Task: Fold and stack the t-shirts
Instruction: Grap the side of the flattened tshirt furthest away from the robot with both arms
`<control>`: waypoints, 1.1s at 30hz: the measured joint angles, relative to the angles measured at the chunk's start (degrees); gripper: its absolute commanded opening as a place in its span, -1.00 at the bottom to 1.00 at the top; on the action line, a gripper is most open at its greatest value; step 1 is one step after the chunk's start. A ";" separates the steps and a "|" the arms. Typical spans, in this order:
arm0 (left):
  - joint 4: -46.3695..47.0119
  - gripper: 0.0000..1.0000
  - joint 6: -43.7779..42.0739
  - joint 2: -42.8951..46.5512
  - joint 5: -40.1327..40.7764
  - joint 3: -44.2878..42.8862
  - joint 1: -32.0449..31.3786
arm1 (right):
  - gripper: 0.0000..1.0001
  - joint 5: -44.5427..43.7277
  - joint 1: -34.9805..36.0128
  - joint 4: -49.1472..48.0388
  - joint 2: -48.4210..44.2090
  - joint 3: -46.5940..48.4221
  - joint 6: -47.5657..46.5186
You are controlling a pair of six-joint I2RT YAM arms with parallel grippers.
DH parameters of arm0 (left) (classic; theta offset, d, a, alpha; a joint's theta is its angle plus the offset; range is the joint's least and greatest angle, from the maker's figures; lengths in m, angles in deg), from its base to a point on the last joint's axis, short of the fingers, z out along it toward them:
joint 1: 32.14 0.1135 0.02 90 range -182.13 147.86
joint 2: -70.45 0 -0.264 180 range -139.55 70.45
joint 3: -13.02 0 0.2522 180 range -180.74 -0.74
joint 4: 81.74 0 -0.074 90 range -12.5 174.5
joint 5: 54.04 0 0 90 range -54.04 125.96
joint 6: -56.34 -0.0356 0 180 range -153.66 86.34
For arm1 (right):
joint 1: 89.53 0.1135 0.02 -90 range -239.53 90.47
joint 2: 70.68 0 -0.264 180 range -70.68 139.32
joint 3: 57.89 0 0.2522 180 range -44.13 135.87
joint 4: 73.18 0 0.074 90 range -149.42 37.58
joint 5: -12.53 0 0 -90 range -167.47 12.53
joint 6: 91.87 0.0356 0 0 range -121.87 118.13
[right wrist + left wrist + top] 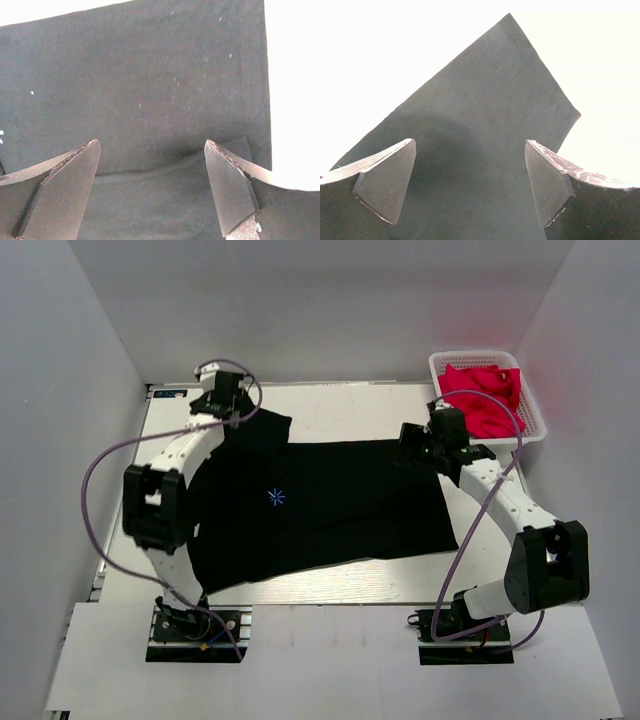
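A black t-shirt (320, 505) with a small light-blue starburst print (277, 497) lies spread on the white table. My left gripper (232, 412) hovers over the shirt's far left sleeve corner (485, 115), its jaws open and empty. My right gripper (412, 447) is over the shirt's far right corner, where a small flap of cloth (180, 195) lies folded over. Its jaws are open and empty, one finger (227, 187) over the flap's edge.
A white basket (531, 408) at the far right holds crumpled red cloth (485, 395). White walls close in the table on the left, back and right. Purple cables loop from both arms.
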 measured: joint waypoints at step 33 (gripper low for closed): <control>0.00 0.18 -13.75 -48.63 -6.88 -50.45 5.51 | 0.81 -4.46 -0.04 4.46 8.28 2.08 -0.48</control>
